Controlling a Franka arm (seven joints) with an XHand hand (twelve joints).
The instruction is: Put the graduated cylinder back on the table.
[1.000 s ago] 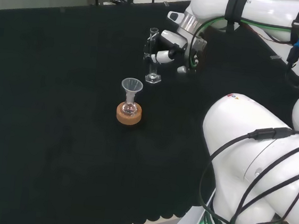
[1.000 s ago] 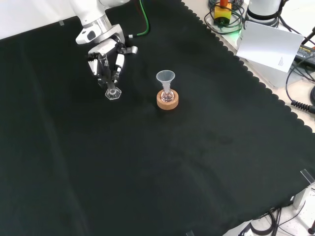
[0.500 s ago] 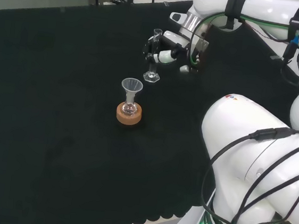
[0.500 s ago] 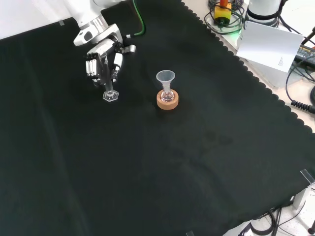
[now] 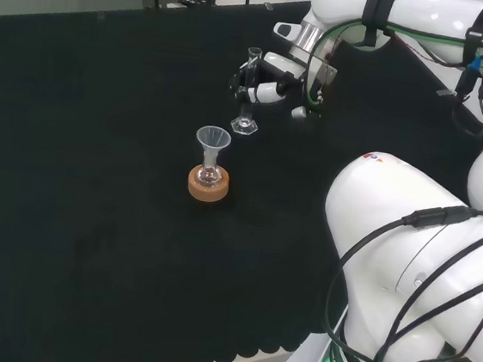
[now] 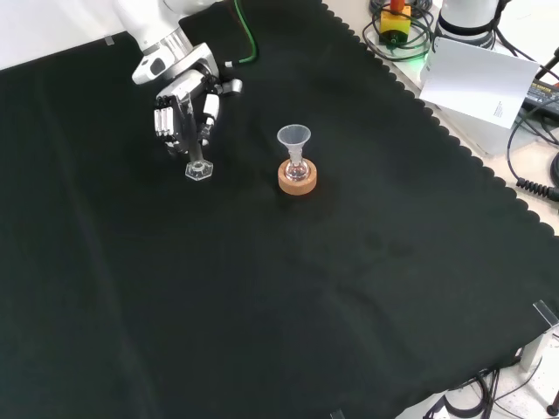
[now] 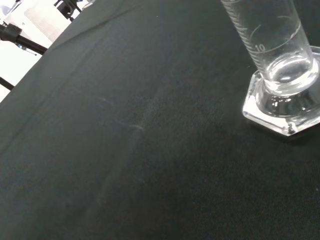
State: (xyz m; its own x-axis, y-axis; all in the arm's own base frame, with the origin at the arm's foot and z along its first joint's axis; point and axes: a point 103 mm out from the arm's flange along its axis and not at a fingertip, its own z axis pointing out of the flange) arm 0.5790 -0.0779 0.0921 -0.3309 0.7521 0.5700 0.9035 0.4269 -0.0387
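graduated cylinder [image 6: 197, 157] | upright, hex foot at or just above the cloth [image 6: 262, 288], near the funnel flask [image 6: 295, 161] | hand [image 6: 182, 113] wrapped round its tube | settle the foot flat before uncurling, then withdraw clear

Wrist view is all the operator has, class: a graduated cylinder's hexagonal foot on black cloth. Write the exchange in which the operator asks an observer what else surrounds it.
Operator: Is anything holding the cylinder?
Observer: Yes. In the front view the robot hand has its fingers curled round the tube of the graduated cylinder.
Operator: Is it upright?
Observer: In the head view the tube stands about upright, with its foot at the black cloth; I cannot tell whether it touches.
Operator: Anything nearby to avoid?
Observer: A funnel sits in a small flask on a cork ring, apart from the cylinder and nearer the camera in the head view.
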